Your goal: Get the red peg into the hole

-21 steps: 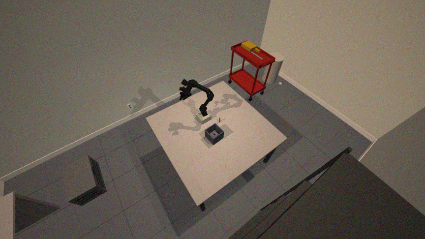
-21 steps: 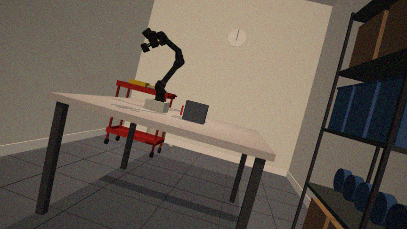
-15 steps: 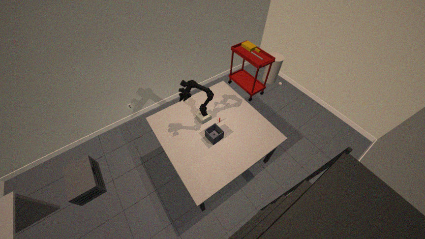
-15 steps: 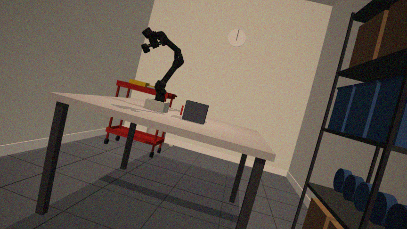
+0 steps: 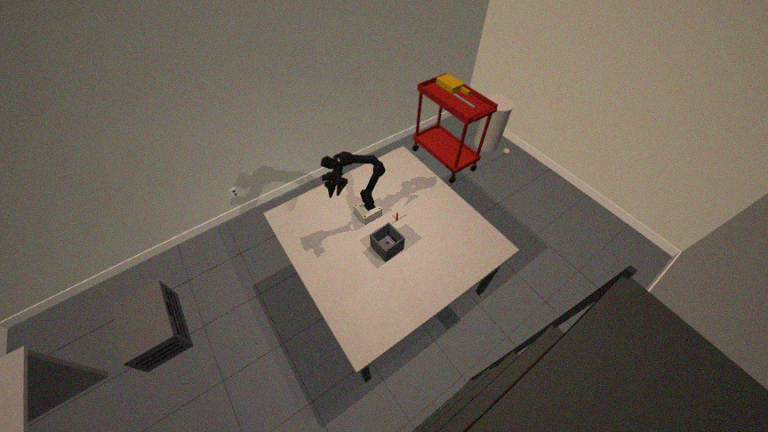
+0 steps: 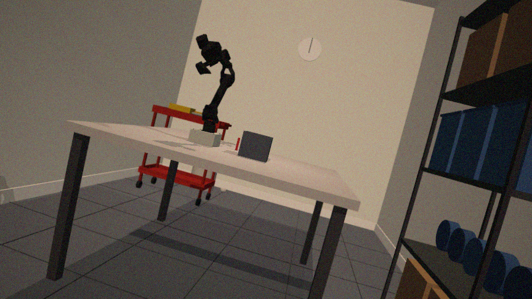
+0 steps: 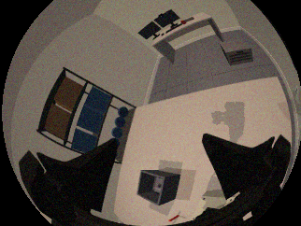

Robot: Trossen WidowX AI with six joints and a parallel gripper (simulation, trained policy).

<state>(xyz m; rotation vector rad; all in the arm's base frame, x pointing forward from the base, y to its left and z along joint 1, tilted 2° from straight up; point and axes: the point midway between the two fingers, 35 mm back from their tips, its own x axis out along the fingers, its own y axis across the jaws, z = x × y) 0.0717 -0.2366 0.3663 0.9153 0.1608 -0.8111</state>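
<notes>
Red peg upright on tbl, near open box. We see gripper w/ fingers spread, nothing held, high up, well apart from box

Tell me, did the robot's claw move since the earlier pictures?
Yes. In the exterior view, the open claw has shifted right, a bit closer to the round wall clock.
</notes>
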